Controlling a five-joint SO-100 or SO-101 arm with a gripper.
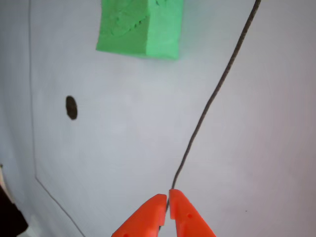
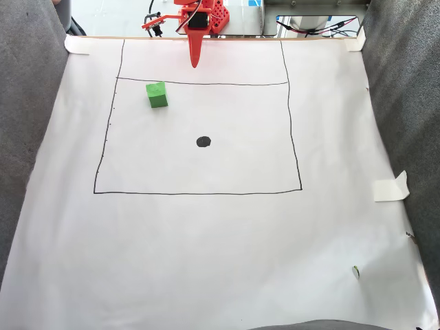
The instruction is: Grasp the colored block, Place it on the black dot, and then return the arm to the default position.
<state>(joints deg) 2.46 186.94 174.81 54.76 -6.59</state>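
The block (image 2: pixel 157 95) sits on the paper (image 2: pixel 206 240) inside the drawn frame (image 2: pixel 198 192), near its upper left corner in the fixed view, well apart from the dot (image 2: pixel 203 141), which lies near the frame's middle. Nothing holds the block. So, as I judge it, none of the task is done: the grasp, the placing on the dot and the return of the arm are all left.

In the other view the block (image 1: pixel 140 27) is bright green foam, roughly a cube, with smooth side faces, soft edges and one ragged, torn-looking face turned up and to the left. It is plainly wider than the two fingers together. The dot (image 1: pixel 71 107) there is a small dark oval of ink, a little uneven at its rim, much smaller than the block.

The tool (image 1: pixel 168 197) is closed and empty; its two orange plastic fingers taper to points that meet, just over a thin dark line (image 1: pixel 217 94). In the fixed view the tool (image 2: pixel 195 63) points down from the orange arm (image 2: pixel 206 17) at the far edge, above the frame's top line.

The paper is white and matte, taped (image 2: pixel 390 187) at its edges onto a grey cloth-like table (image 2: pixel 27 103).
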